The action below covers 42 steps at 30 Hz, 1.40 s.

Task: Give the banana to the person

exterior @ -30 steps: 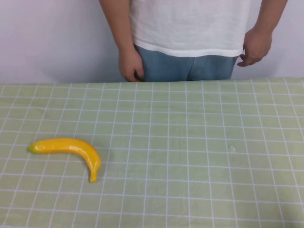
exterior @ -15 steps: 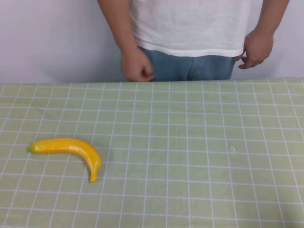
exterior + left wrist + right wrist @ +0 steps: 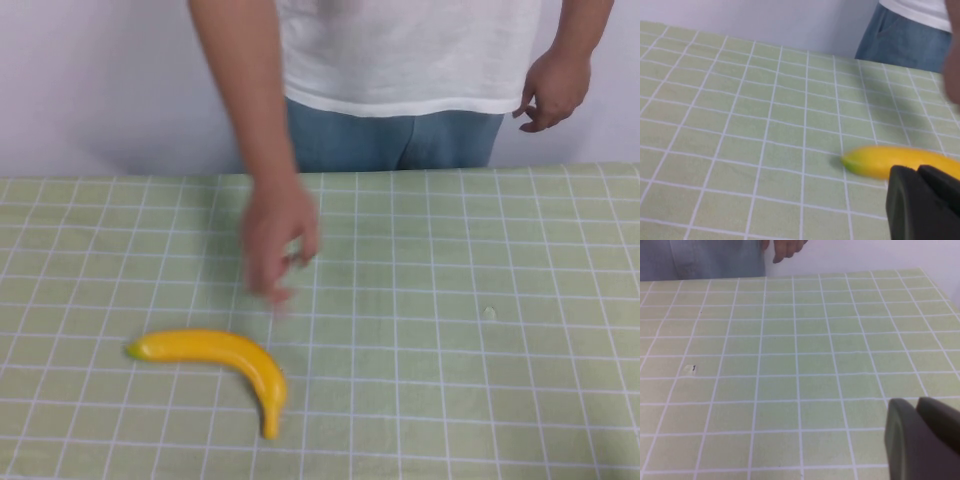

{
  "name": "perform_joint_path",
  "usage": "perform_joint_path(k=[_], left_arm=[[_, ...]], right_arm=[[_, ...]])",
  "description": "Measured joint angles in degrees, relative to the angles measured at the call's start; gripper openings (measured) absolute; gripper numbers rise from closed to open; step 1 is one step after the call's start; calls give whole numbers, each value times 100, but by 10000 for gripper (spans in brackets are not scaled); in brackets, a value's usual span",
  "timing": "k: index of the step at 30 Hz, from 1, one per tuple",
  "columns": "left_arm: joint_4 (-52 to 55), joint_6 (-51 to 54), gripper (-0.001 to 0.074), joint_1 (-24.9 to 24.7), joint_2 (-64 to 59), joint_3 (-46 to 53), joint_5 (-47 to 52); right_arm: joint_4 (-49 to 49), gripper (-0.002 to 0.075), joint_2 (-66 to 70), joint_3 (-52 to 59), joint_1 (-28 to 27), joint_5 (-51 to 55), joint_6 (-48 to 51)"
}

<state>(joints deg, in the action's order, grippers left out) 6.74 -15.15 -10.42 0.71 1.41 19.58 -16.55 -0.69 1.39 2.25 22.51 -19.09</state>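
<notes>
High view: the banana [image 3: 215, 365] lies flat on the green checked table [image 3: 480, 400], close to the near edge and left of the middle, its greenish tip toward the left edge and its other end curving to the near edge. The person [image 3: 400, 60] stands at the far edge with one hand [image 3: 278, 235] reached out over the cloth, blurred, just beyond the banana and apart from it. The other hand [image 3: 552, 88] hangs by the hip near the far-right corner. Neither arm shows here.

Left wrist view: the left gripper [image 3: 920, 195] hangs well above the cloth, short of the banana's [image 3: 900, 161] green tip. Only a dark part of it shows, but it is closed. It holds nothing that can be seen. This view alone shows how near that arm is to the fruit.

Right wrist view: the right gripper [image 3: 920, 435] sits over bare cloth toward the near-right corner, likewise closed. No banana shows here, only a small speck [image 3: 690, 369] on the cloth.

Risk, as I judge it: the person's hand is inside the reach zone, so a descent by the left arm could meet it. The glossy, curved fruit could also roll or slip if it is pinched near its tapered tip
</notes>
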Motion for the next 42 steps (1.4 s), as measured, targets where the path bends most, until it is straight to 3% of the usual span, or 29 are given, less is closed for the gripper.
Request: perform_joint_path(k=[11, 14, 25, 28, 32, 40, 42], left_arm=[[9, -101, -4, 0, 0, 7, -364], [23, -114, -4, 0, 0, 7, -1297], [-24, 7, -4, 0, 0, 7, -6214], [-162, 177, -4, 0, 21, -50, -6871], [-176, 186, -4, 0, 21, -852, -6102], [-398, 157, -4, 0, -1014, -3511, -1396], [-407, 157, -4, 0, -1414, -3788, -682]], right_arm=[[0, -7, 0, 0, 0, 0, 0], [0, -7, 0, 0, 0, 0, 0], [0, -7, 0, 0, 0, 0, 0], [0, -7, 0, 0, 0, 0, 0], [0, -7, 0, 0, 0, 0, 0], [0, -8, 0, 0, 0, 0, 0], [0, -8, 0, 0, 0, 0, 0]])
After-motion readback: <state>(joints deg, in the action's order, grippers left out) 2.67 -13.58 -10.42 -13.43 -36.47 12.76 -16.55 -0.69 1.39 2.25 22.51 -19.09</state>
